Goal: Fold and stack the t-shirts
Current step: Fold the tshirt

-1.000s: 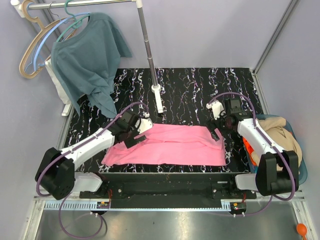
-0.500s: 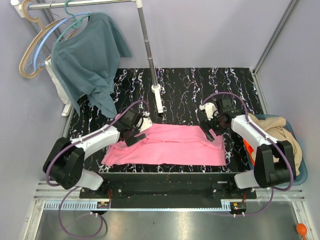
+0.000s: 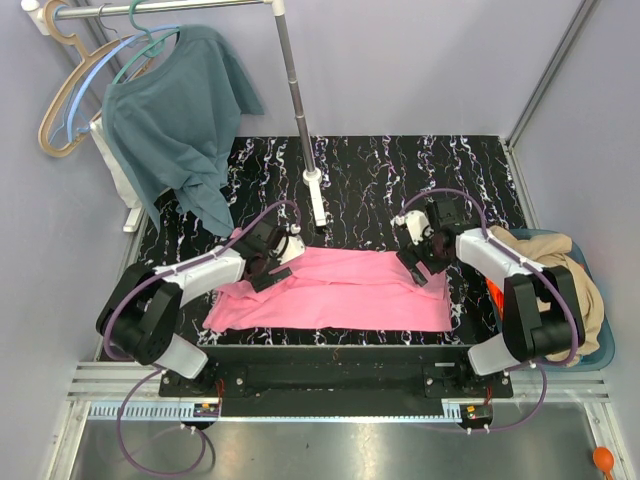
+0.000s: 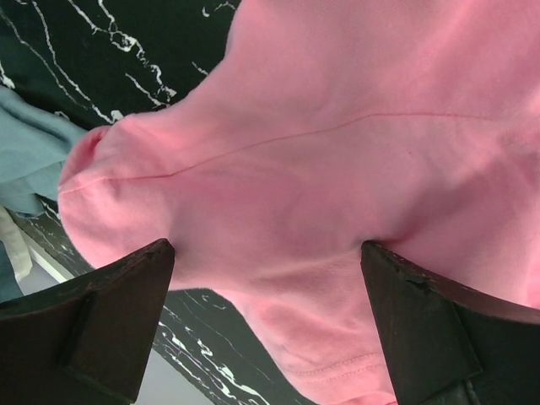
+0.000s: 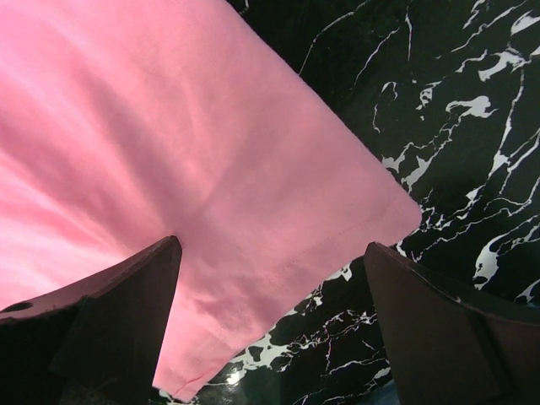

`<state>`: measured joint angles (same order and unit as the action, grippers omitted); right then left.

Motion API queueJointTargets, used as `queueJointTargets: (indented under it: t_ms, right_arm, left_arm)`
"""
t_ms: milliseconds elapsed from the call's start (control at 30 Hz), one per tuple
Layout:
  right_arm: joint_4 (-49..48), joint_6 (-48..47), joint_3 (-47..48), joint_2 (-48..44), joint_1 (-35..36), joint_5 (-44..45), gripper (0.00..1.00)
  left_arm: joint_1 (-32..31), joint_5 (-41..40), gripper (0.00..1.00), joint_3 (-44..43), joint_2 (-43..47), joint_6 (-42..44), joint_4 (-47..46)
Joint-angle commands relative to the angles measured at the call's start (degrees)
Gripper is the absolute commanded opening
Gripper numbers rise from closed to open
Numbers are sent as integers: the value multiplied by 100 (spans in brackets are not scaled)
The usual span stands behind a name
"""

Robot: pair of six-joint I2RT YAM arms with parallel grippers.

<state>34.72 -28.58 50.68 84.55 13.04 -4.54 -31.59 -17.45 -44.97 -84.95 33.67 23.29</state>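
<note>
Top external: pink t-shirt (image 3: 340,295) lies flat on table (image 3: 380,175). My left gripper (image 3: 265,272) and right gripper (image 3: 422,268) are over its far corners, jaws spread wide.

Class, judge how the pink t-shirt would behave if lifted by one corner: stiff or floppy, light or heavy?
Probably floppy: the pink t-shirt lies flat with soft creases. Likely light, being thin cloth. Pushed, it would probably bunch up.
</note>
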Motion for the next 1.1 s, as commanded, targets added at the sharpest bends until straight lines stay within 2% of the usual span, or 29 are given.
queueJointTargets:
  t_ms: [0,567,1067]
  right_arm:
    - [-387,-174,-110,263,59,321,100]
    - [-879,-491,-312,852,59,963,100]
    - [-774,-456,-743,439,50,937,100]
  left_arm:
    - [30,-127,99,-3,-180,96,-272]
    - [4,110,99,-38,-373,175,158]
    - [-848,392,99,-969,-1295,271,343]
